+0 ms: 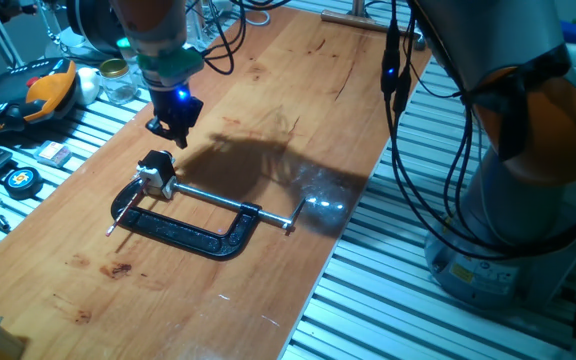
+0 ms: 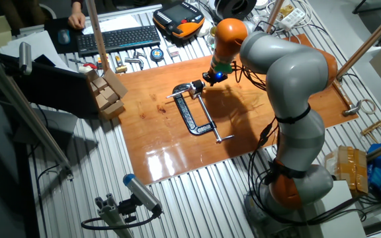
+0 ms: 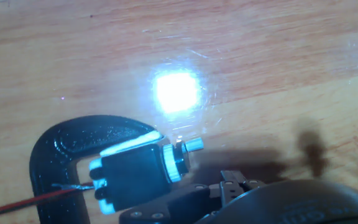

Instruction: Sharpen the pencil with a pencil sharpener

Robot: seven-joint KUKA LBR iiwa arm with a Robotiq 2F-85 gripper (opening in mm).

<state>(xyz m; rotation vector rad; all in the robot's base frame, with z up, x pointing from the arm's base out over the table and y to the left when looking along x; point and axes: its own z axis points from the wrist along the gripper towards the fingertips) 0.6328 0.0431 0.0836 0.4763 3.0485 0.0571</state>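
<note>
The pencil sharpener [image 1: 155, 170], a small black and silver block, sits clamped in the jaw of a black C-clamp [image 1: 198, 235] on the wooden board. The pencil [image 1: 123, 212], a thin dark stick, points out of it toward the near left, with its pale tip held above the board. In the hand view the sharpener [image 3: 135, 174] is low and left of centre, with the pencil [image 3: 36, 199] entering it from the left. My gripper [image 1: 171, 133] hangs just above and behind the sharpener. Its fingers are closed together and hold nothing.
The clamp's silver screw rod [image 1: 233, 202] runs right toward the board's edge. Left of the board lie a tape measure [image 1: 20, 180], an orange pendant [image 1: 43, 88] and a jar [image 1: 118, 80]. Wooden blocks [image 2: 108, 92] stand at the board's near left corner, and a keyboard [image 2: 118, 38] is left of the board.
</note>
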